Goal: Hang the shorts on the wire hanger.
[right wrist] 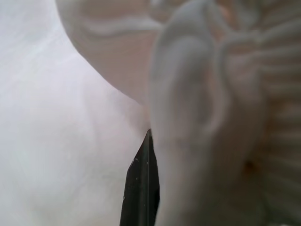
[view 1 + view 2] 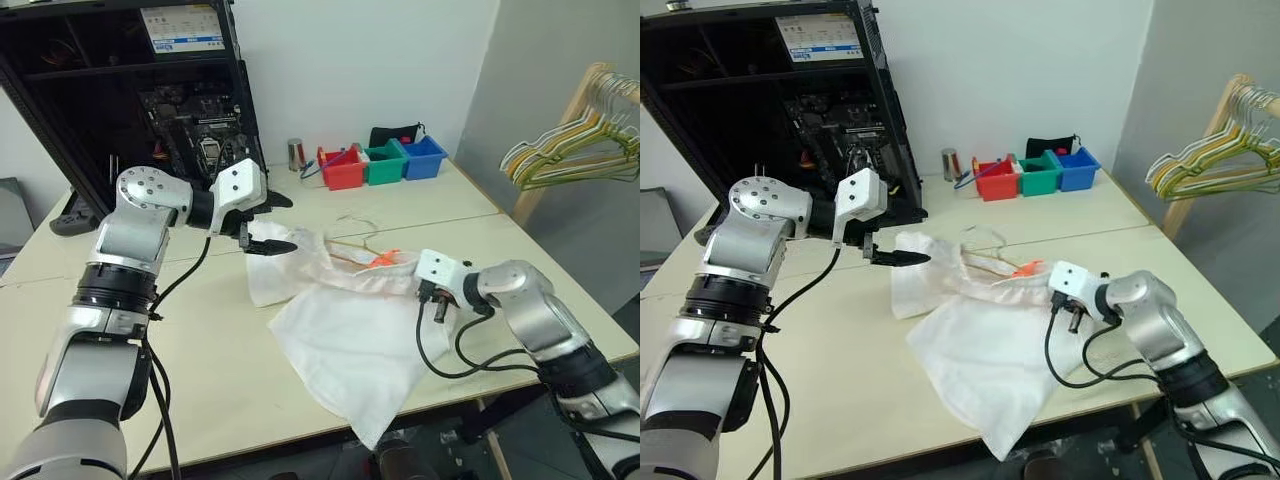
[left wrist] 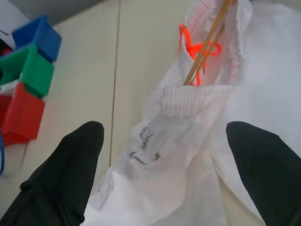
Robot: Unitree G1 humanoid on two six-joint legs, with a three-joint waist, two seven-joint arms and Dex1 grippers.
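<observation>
White, limp shorts (image 2: 345, 325) lay mid-table over the hanger (image 3: 207, 42). My left gripper (image 2: 268, 243) gaped above their far-left edge; my right gripper (image 2: 1045, 296) pinched the waistband. I'd take hold at that gathered elastic.

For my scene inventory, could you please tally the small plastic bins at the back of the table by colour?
Red bin: 1
Green bin: 1
Blue bin: 1
Total: 3 bins, standing side by side in a row on the table.
</observation>
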